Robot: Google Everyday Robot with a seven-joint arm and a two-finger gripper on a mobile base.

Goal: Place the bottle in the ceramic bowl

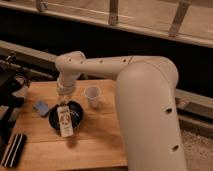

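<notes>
Here the robot's big white arm (125,75) reaches from the right across the wooden tabletop (95,145) and bends down over the left half of it. The gripper (64,101) hangs at the end of the arm, just above the ceramic bowl (75,111), pointing downward. Directly below the gripper hangs the bottle (64,121), its top end up under the gripper and its labelled body held in the air over the near rim of the bowl, its lower end reaching past the rim toward the front edge of the tabletop. The fingers are closed on the bottle.

A translucent plastic cup (92,96) stands upright just to the right of the bowl, close to it but apart. A small bluish object (41,106) lies on the wood to the left of the bowl. A flat dark item (14,149) rests at the front left corner of the tabletop, well apart from the bowl.
</notes>
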